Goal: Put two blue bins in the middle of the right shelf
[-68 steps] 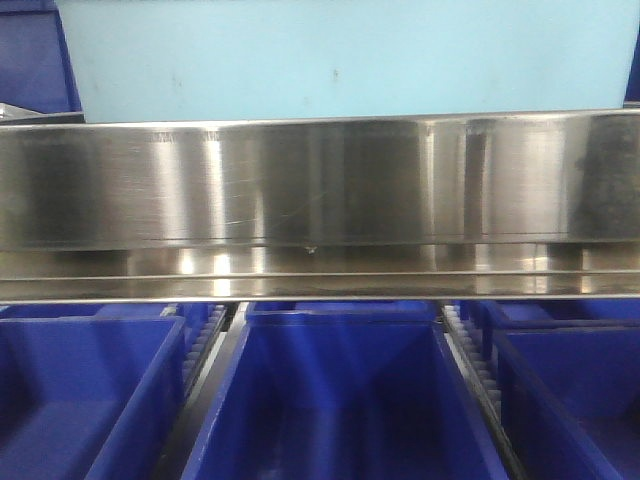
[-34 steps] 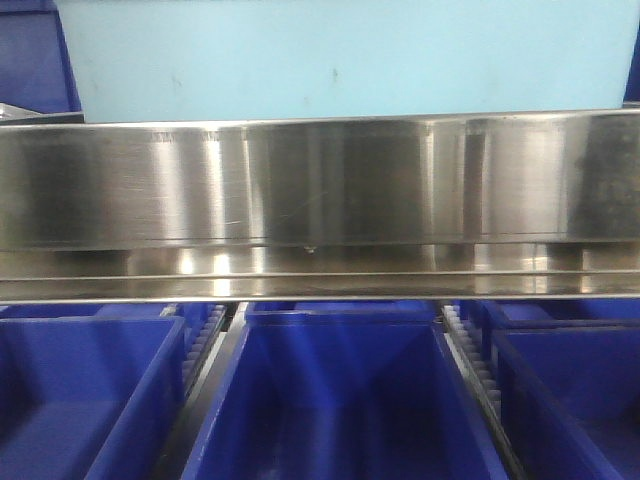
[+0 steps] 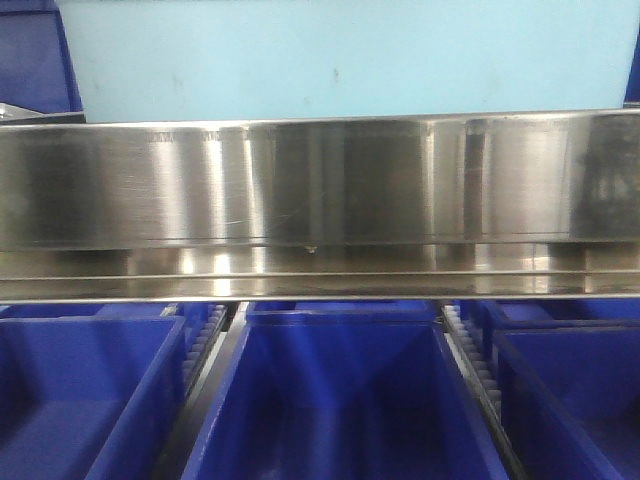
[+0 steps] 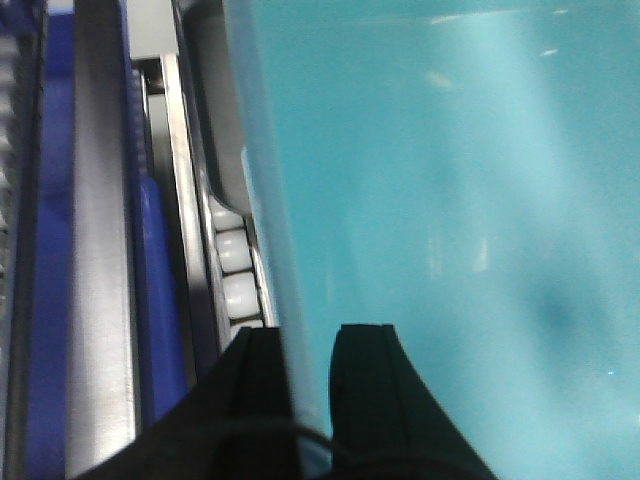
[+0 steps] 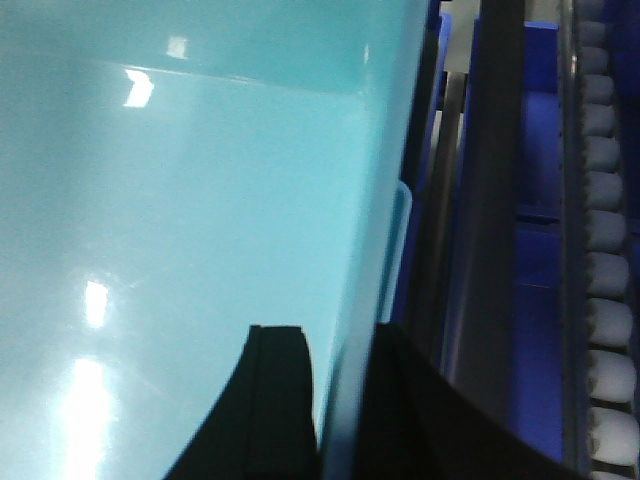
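- The left pincer point(image 4: 312, 395) is clenched on the side wall of the light blue bin point(image 4: 450, 200), one finger outside the wall and one inside.
- The right pincer point(image 5: 345, 410) grasps the opposite wall the same way, the rim running up between its fingers.
- The bin hangs between the two arms. In the front view its lower edge sits just above the shelf's steel beam point(image 3: 320, 190); whether it rests on anything behind the beam is hidden.
- I judge the step in hand to be the two-armed carry of one bin toward its place on the shelf. The second bin is not yet dealt with, as far as these views show.
- The next move calls for both arms travelling together and level, keeping the squeeze even so the thin walls do not slip or twist.
- Just beside the left pincer runs a line of white rollers point(image 4: 232, 270); a roller track point(image 5: 605, 250) lies near the right one.
- Below the beam stand dark blue bins point(image 3: 340, 400), side by side and open.
- The beam is the likely snag: the bin's bottom edge must clear it.
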### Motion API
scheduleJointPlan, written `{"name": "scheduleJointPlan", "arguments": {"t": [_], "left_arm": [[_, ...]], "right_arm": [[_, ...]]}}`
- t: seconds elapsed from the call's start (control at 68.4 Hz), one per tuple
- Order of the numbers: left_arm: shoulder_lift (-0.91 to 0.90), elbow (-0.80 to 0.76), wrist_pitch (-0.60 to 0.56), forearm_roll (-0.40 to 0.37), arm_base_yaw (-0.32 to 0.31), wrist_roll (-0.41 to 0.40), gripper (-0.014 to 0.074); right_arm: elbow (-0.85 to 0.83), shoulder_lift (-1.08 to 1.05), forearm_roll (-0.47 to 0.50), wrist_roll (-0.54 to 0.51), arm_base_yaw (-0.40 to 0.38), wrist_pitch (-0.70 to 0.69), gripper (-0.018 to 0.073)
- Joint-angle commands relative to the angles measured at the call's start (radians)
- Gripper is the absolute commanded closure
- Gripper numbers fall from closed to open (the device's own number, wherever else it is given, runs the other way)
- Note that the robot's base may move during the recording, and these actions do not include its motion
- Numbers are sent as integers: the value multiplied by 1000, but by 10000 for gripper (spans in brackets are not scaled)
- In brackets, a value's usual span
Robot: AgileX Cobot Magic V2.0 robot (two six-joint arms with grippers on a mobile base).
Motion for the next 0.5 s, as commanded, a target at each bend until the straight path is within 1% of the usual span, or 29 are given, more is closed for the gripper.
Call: {"name": "scheduleJointPlan", "arguments": {"t": [0.0,0.073,0.38,0.424,0.482], "left_arm": [[16,-3,-20,-75,-8,12,707],[31,-3,-20,-75,-8,12,707],[44,-3,-20,-75,-8,14,706],[44,-3,-20,-75,-8,17,691],[44,-3,-20,-69,-8,18,641]], "right_arm": [[-1,-1,-22,-37,-1,-36,712],[-1,-1,-27,-51,-1,-36,712],[-1,1,-39,-51,-1,-32,709],[-1,1,-39,-51,-1,-32,692],[-1,1,-39,-51,-1,-28,632]]}}
